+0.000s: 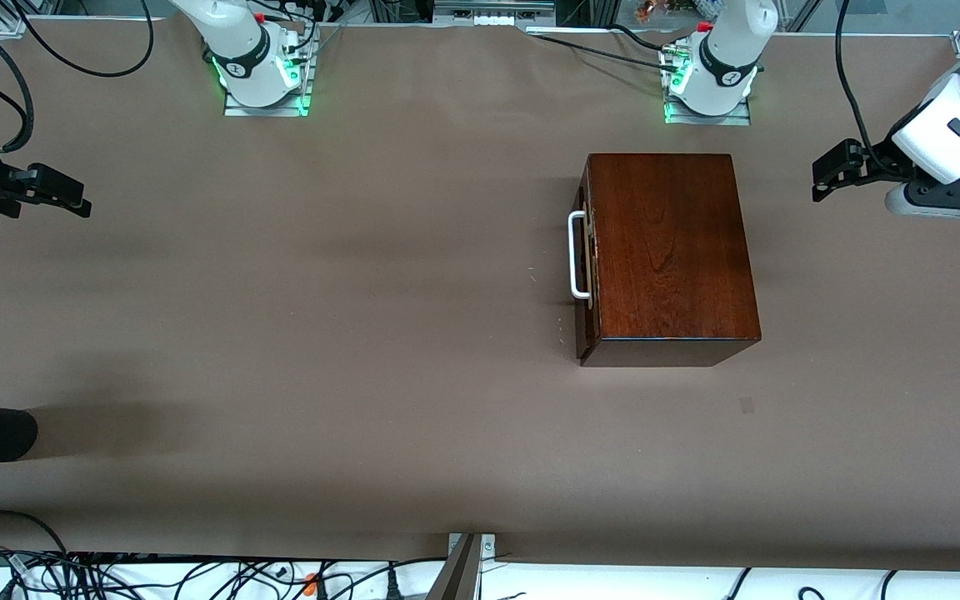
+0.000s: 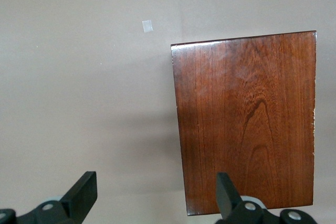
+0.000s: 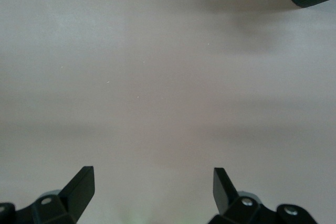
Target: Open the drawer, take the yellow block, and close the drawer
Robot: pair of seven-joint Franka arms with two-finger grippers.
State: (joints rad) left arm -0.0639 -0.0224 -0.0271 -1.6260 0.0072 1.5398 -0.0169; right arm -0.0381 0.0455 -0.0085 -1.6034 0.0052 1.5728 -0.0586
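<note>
The drawer (image 1: 585, 267) is shut, probably hiding the block; left gripper (image 2: 155, 192) and right gripper (image 3: 154, 190) hover spread, empty, awaiting work.

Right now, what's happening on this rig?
Nothing is being handled yet. The dark wooden box sits on the table toward the left arm's end, its drawer shut, the white handle untouched. The yellow block is not in view. The left gripper and right gripper both wait open and empty above the table's two ends.

Drawer (image 1: 585, 267) shut, contents hidden (yellow block unseen); arms cropped.
</note>
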